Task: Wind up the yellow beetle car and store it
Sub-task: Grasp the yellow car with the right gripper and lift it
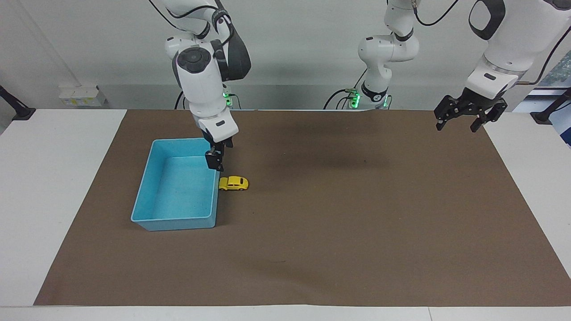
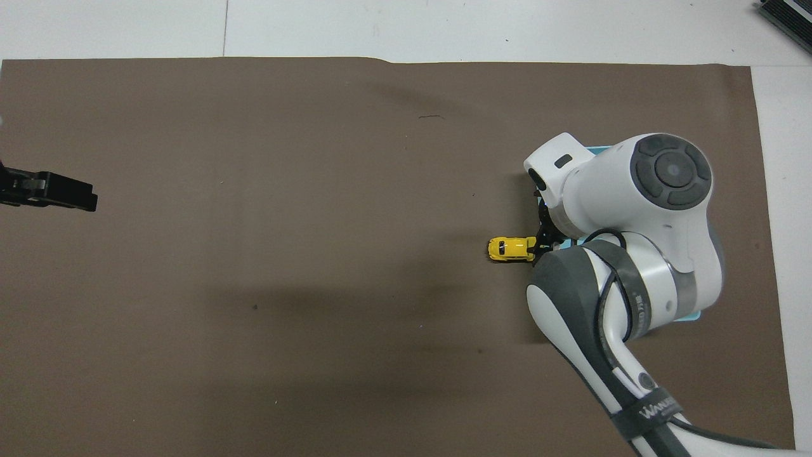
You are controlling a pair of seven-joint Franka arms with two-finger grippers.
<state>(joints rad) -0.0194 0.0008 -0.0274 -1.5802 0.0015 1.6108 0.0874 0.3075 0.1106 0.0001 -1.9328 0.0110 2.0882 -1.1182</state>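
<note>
The yellow beetle car [image 1: 233,183] stands on the brown mat, against the light-blue bin's [image 1: 174,219] long wall that faces the left arm's end of the table. The bin is empty. My right gripper [image 1: 215,160] points down, raised over that wall of the bin, just beside the car. In the overhead view the right gripper [image 2: 544,238] shows right next to the car [image 2: 509,249], and the right arm hides most of the bin. My left gripper [image 1: 461,118] is open and empty and waits raised over the mat's edge at the left arm's end [image 2: 51,192].
A brown mat [image 1: 357,200] covers most of the white table [image 1: 53,178]. The bin and the car are the only things on it. The arms' bases [image 1: 370,96] stand at the table's edge nearest the robots.
</note>
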